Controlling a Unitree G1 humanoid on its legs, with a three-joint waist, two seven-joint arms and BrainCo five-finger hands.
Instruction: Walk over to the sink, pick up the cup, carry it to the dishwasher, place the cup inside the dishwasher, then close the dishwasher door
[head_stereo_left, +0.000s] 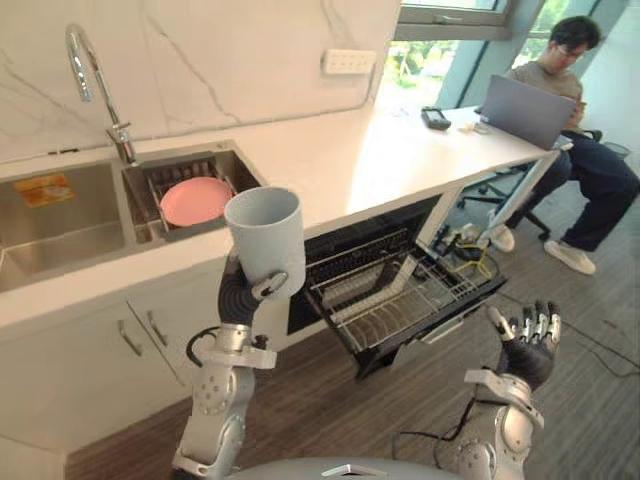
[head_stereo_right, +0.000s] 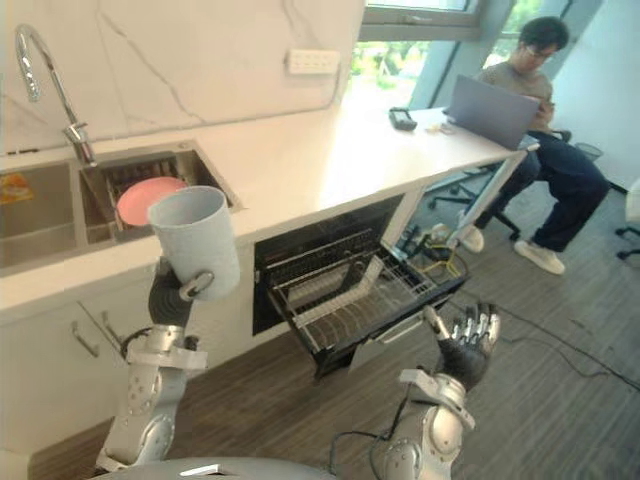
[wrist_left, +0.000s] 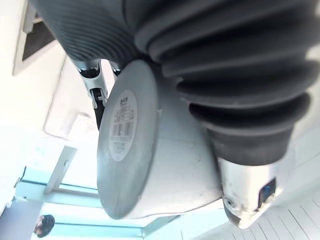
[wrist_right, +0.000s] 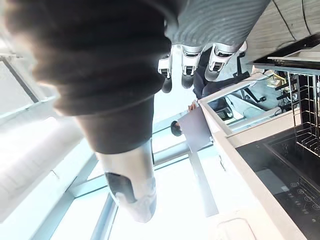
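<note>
Fingers of the left hand (head_stereo_left: 243, 292) wrap the upright cup (head_stereo_left: 266, 233); the dishwasher rack (head_stereo_left: 400, 300) lies below-right of them; right hand (head_stereo_left: 530, 345) spread, empty.

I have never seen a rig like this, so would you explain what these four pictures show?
This is a two-legged humanoid robot whose arms end in hands. Two pictures come from a stereo camera on its head, looking down; the other two from cameras on its wrists, close to each hand. The left hand has its fingers curled round a pale grey cup, held upright in front of the counter; the left wrist view shows the cup's base. The right hand is open and holds nothing. Behind the cup is a sink holding a pink plate. The dishwasher stands open, its wire rack pulled out. A person sits with a laptop at the counter's far end.
</note>
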